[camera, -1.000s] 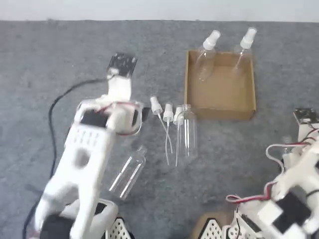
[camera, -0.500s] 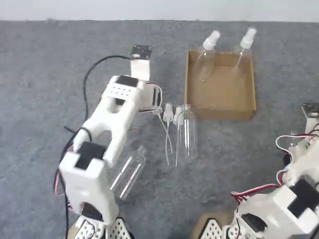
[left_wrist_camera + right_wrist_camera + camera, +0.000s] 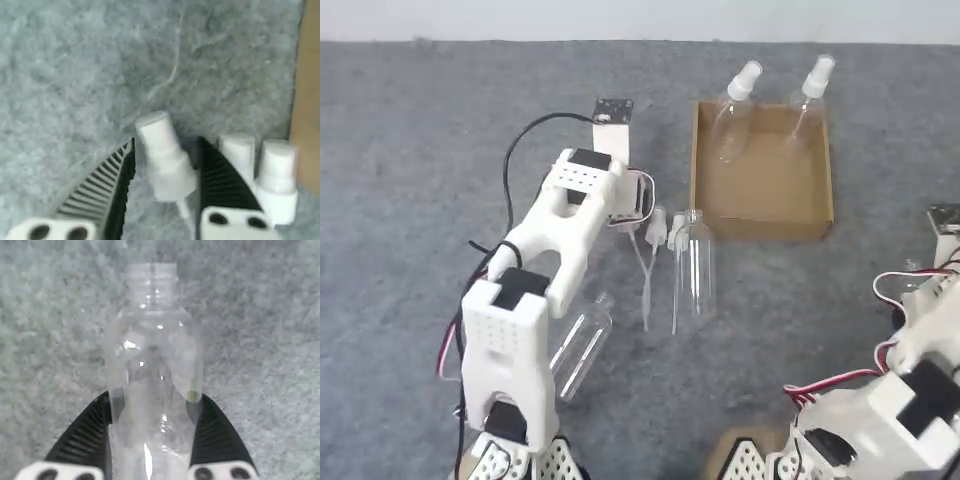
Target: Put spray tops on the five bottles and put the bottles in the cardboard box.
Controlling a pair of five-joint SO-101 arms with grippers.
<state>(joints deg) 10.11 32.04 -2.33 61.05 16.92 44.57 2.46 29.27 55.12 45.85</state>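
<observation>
Left gripper (image 3: 166,145) spread around one top (image 3: 167,167); right gripper (image 3: 153,399) clamped on an open bottle (image 3: 152,350).
Its base is cut off at the lower edge. From above, the left arm (image 3: 560,240) hides that top, and the right arm (image 3: 910,400) is cut off lower right. Three loose tops: two more (image 3: 239,155) (image 3: 277,172) lie just beside. Five bottles: two capped (image 3: 732,120) (image 3: 805,110) leaning in the box (image 3: 760,228) upper right, two uncapped (image 3: 693,265) (image 3: 580,345) on the carpet (image 3: 400,150).

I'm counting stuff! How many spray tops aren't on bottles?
3. One spray top between the open left gripper fingers; two spray tops side by side beside it, near the cardboard box.
</observation>
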